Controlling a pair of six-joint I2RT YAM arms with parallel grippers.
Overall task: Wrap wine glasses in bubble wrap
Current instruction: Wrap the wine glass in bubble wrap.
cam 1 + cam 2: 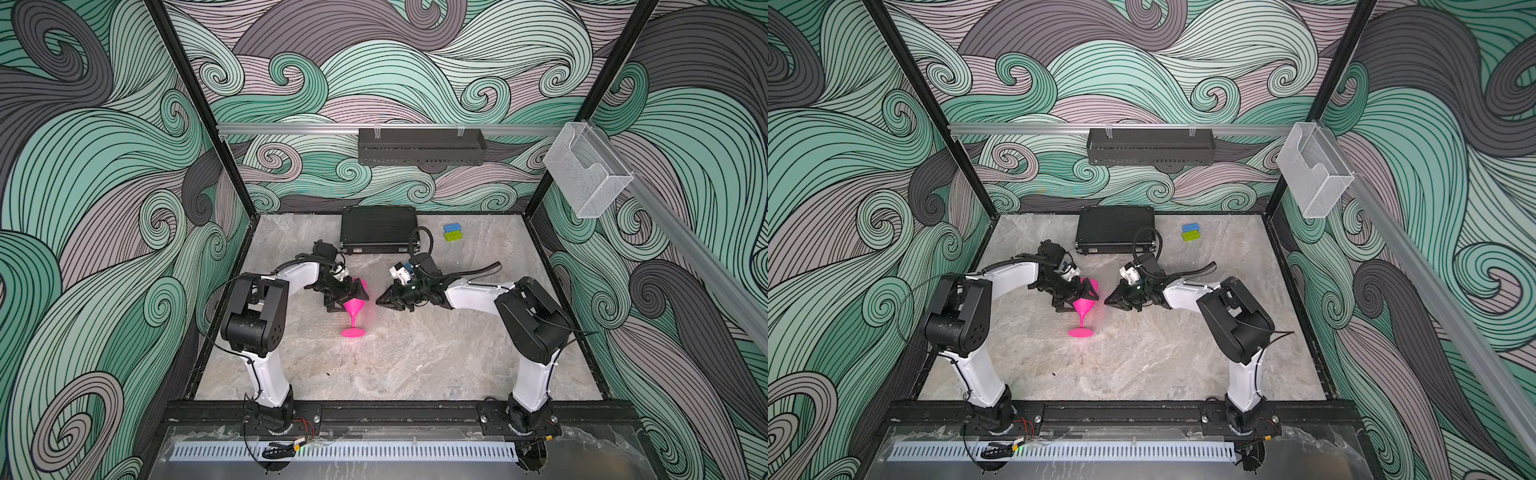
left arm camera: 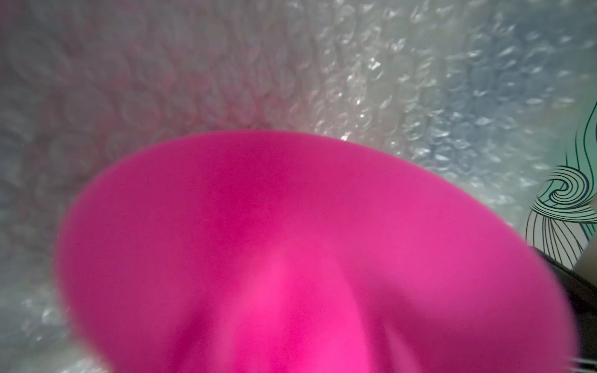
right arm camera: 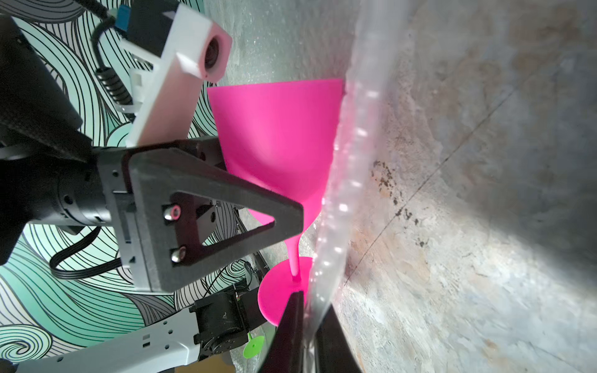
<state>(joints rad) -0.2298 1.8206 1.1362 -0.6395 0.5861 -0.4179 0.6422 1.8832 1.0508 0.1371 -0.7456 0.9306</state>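
Magenta plastic draws the eye in both top views. The goblet [image 1: 352, 311] [image 1: 1081, 309] sits mid-worktop [image 1: 415, 353], foot toward the near edge and bowl toward the back. I cannot tell whether it stands square on that foot or leans. The left claw [image 1: 350, 302] has its fingers spread wide, one on each side of the bowl, and looks clamped on it, probably to steady the goblet while the film comes round. Just beside the bowl, the right claw [image 1: 379, 300] shows as a closed point. The bubble wrap [image 1: 328, 325] is only a faint pebbled patch under and around the goblet.

From the left wrist, the goblet [image 2: 290, 242] fills much of the picture, blurred by closeness, with bubble wrap [image 2: 355, 80] behind it.

From the right wrist, the right claw [image 3: 311, 303] has its fingers drawn together on the bubble wrap [image 3: 342, 193]. The film rises off the worktop [image 3: 468, 226] as a band alongside the goblet [image 3: 277, 135]. I judge this grip is meant to draw the sheet over the bowl. One finger [image 3: 226, 184] of the left claw lies across the bowl on the camera's side.
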